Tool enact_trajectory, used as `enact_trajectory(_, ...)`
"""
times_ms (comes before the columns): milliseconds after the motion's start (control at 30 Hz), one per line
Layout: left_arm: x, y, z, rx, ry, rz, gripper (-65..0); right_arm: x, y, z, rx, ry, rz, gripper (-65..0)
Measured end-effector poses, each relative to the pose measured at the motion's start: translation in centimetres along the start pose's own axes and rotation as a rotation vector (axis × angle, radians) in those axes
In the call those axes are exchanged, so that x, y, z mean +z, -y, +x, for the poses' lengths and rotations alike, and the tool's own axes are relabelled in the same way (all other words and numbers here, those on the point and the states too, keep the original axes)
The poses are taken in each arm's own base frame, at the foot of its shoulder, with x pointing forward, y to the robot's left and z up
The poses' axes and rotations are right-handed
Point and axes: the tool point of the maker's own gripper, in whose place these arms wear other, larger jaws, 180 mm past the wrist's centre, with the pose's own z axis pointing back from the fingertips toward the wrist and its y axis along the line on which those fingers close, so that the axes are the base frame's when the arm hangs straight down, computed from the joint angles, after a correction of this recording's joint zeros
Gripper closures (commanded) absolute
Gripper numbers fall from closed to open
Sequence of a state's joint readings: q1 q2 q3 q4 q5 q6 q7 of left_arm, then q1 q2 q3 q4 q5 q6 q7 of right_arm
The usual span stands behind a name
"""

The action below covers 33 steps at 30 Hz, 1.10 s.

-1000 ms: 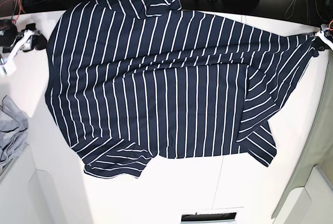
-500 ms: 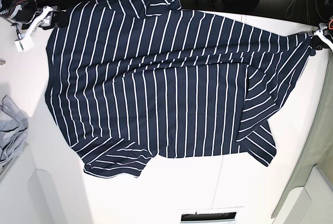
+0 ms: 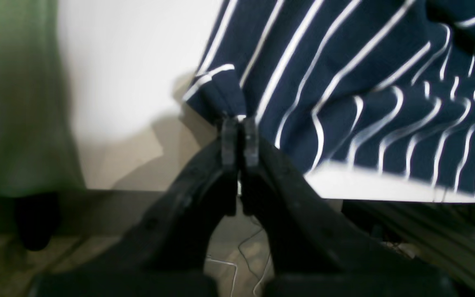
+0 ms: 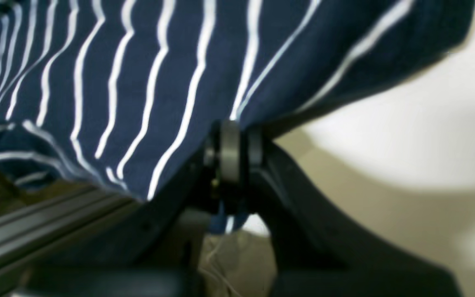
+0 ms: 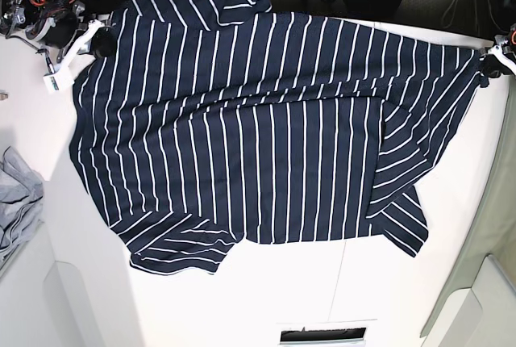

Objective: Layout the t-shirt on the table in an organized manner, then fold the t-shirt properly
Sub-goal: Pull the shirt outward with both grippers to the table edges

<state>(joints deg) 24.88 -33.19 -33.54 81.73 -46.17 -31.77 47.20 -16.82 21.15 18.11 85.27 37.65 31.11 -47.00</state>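
a white table (image 5: pixel 266 298) fills the base view, with cables beyond its far edge. the shirt (image 5: pixel 266 129) lies spread across the table, wrinkled, one sleeve folded under at its near edge. the left gripper (image 5: pixel 488 60) and right gripper (image 5: pixel 97 36) sit at the shirt's two far corners.

left wrist view: the left gripper (image 3: pixel 239 126) is clamped on the shirt's (image 3: pixel 344 74) hem corner.

right wrist view: the right gripper (image 4: pixel 231 142) is pinched on the shirt's (image 4: pixel 159 74) edge.

the step seems to be stretching; pulling both corners apart evenly should flatten the wrinkles without slipping.
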Motion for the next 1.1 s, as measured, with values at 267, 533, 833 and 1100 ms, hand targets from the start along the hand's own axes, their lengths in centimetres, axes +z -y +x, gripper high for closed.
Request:
enact_trajectory(267,2.9,1.7,3.3,0.085,0.152,-0.197,0.0,4.3,5.2,4.4,0.039,0.081,-0.118,0.0)
enact_trajectory(533,3.6,3.9,2.3,0.17,0.134,-0.33,0.0,5.4,5.8,5.6,0.047,0.06,-0.113,0.0)
enact_trajectory(833,3.8,4.6,2.1,0.187,0.122,-0.371,0.0,5.4,5.6,6.7,0.047,0.112,-0.109,0.0)
enact_trajectory(1100,3.8,4.6,2.2,0.187,0.125,-0.369,0.0,5.6,6.7,7.7,0.091,0.094,-0.173,-31.1)
